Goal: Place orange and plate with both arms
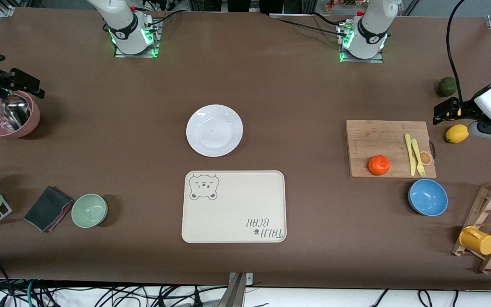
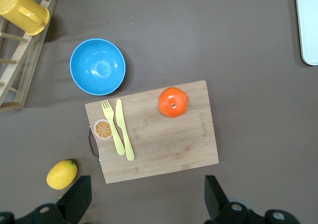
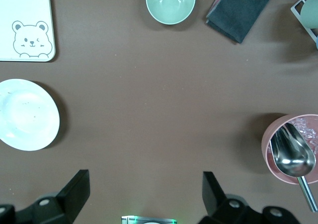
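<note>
Front view: nothing grasped yet, both arms held high at their own ends of the worktop (image 1: 143, 128).

Left gripper (image 2: 144, 201) hangs over the left arm's end of the worktop, near the lemon (image 1: 457, 133) and the dark green fruit (image 1: 446, 86). Fingers (image 2: 79, 196) wide apart, nothing between them. Right gripper (image 3: 144, 199) hangs over the right arm's end, above the pink bowl (image 1: 24, 128) with the metal scoop (image 1: 14, 111). Fingers likewise spread and empty.

Orange (image 1: 379, 165) sits on the wooden cutting board (image 1: 377, 136), at the board's edge nearer the front camera, apart from the yellow fork (image 1: 418, 158) and knife (image 1: 409, 153). Blue bowl (image 1: 428, 197) lies just off the board, nearer the camera.

Plate (image 1: 214, 130) lies flat at mid-worktop, empty. Bear-print tray (image 1: 233, 207) is just beside it, nearer the camera, not touching.

Key relation: the orange lies toward the left arm's end, so the left arm is the nearer one; in the left wrist view it shows ahead of the open fingers, on the far half of the board. The plate lies between the bases, somewhat toward the right arm's side, off to the side in the right wrist view. Judgement: left takes the orange, right takes the plate by its rim. Round fruit, so no preferred grasp axis.
</note>
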